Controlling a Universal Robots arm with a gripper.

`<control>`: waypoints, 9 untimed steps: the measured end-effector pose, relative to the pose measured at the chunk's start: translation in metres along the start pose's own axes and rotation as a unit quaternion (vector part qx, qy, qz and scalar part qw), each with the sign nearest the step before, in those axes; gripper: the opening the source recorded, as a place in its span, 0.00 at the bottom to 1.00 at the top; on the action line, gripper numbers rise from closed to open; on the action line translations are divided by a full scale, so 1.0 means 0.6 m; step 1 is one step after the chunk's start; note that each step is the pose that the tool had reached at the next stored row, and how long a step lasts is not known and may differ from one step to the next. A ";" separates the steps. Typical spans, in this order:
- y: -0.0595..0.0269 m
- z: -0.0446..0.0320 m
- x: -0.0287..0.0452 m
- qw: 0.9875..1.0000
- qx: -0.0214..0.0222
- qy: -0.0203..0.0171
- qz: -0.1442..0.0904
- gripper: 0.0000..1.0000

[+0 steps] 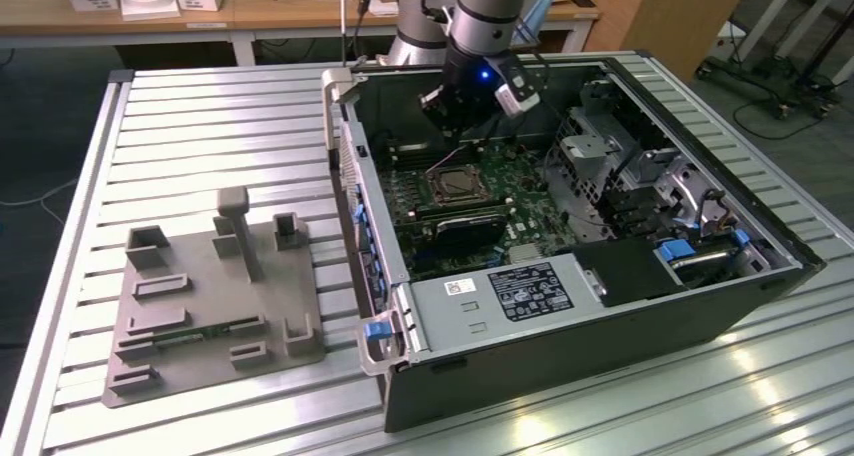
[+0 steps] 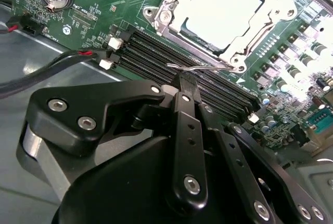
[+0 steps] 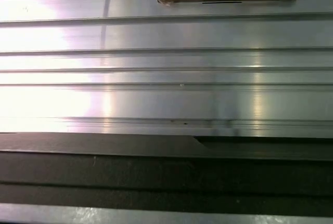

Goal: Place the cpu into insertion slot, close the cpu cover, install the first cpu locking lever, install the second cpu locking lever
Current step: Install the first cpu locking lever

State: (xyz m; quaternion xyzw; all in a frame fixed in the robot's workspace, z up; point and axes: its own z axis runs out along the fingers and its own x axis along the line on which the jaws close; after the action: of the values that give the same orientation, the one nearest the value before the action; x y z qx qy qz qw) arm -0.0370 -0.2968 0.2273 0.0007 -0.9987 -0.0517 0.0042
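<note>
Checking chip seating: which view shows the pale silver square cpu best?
The second wrist view: the pale silver square cpu appears large and close. The exterior view shows it small and distant in the insertion slot; the first wrist view faces the ribbed aluminium table.

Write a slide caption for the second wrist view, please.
Gripper at the wire locking lever beside the cover, which lies over the cpu.

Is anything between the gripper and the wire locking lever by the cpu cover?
Nothing visible does. In the second wrist view the gripper sits close by the locking lever, over the memory slots.
</note>
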 end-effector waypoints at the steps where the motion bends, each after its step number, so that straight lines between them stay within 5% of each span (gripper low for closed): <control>1: 0.000 0.000 0.000 1.000 -0.001 0.000 0.000 0.10; 9: -0.001 0.006 0.000 1.000 -0.005 0.000 -0.002 0.10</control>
State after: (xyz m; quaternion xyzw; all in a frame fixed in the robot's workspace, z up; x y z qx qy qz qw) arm -0.0368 -0.2967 0.2240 0.0028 -0.9984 -0.0564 0.0043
